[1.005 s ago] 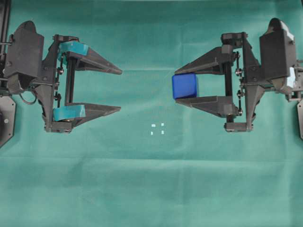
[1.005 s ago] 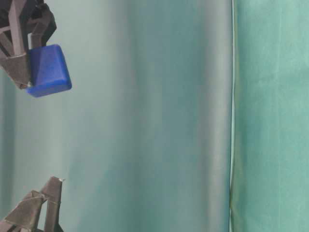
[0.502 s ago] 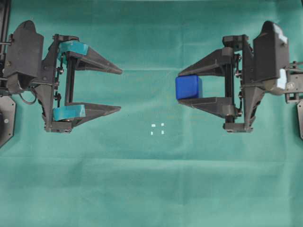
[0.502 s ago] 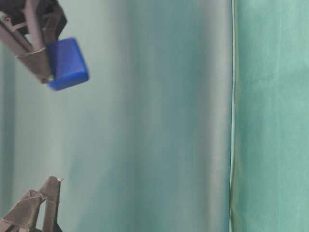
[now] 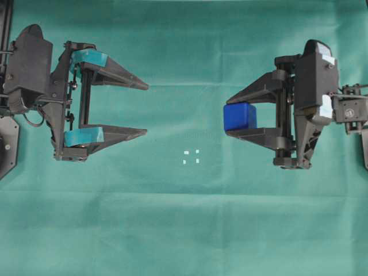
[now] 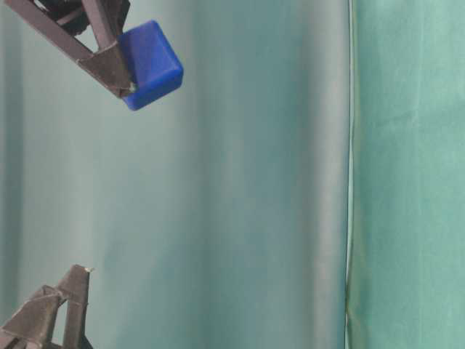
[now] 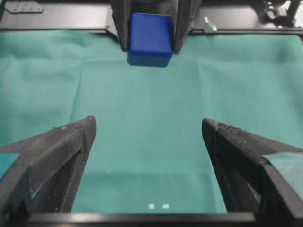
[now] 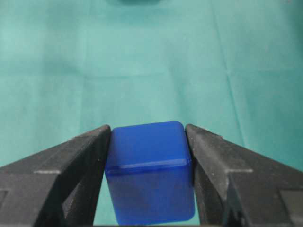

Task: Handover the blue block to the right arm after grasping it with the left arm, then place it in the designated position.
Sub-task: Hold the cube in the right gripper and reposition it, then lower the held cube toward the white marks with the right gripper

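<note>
- the blue block (image 5: 240, 117) is sitting pinched between the two black fingertips of the right hand (image 5: 233, 116), off the green cloth (image 5: 184, 218), at about 2 o'clock from the square of marks (image 5: 191, 157) in the overhead view and well apart from it.
- the right hand is closing about halfway, flat on two opposite faces of the block; in the right wrist view the fingers (image 8: 61, 165) are pressing both sides with no gap showing.
- the left hand (image 5: 145, 109), the one with teal tape at its finger bases, is standing as wide as it goes and holding nothing, at about 10 o'clock from the marks.
- handling, as a judgement: the block is looking light, stiff and smooth with rounded edges, perhaps a little slick, and not fragile; it is keeping its shape under the pinch.
- where to take hold: the flat opposite faces, near their middle, are looking like the best place; only the fingertips are gripping now, so a tilt could be letting it pivot or slip.
- the counter under the cloth is soft-covered, so a gentle set-down is likely landing it flat without bouncing.
- count: one blue block, two hands, four tiny white marks making one square, one cloth.
</note>
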Action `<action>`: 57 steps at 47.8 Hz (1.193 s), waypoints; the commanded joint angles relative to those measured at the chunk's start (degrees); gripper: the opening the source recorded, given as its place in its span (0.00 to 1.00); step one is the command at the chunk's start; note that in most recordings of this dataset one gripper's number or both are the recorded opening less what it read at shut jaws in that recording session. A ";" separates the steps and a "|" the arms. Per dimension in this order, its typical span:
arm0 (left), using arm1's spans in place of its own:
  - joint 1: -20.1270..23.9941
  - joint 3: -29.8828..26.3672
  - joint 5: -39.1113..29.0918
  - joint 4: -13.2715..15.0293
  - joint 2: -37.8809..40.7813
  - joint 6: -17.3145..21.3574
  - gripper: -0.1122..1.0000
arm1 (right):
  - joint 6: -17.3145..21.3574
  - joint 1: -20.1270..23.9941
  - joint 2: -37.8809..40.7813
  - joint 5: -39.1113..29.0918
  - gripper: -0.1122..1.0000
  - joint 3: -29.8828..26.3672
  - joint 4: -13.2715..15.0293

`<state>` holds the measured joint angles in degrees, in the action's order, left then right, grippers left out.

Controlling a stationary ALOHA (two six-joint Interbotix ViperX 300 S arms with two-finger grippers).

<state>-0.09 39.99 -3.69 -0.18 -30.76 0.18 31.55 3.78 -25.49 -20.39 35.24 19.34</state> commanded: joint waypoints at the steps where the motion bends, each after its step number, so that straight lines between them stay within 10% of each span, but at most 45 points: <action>1: 0.09 -1.67 0.26 0.09 -0.26 0.09 1.00 | 0.00 0.18 -0.70 0.18 0.59 -1.58 -0.18; 57: 0.09 -1.85 0.26 0.00 -0.26 0.00 1.00 | -0.09 0.18 4.75 0.62 0.59 -1.41 -0.26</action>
<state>-0.18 39.90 -3.69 -0.18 -30.67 0.18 31.29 3.78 -22.50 -20.30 35.16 19.25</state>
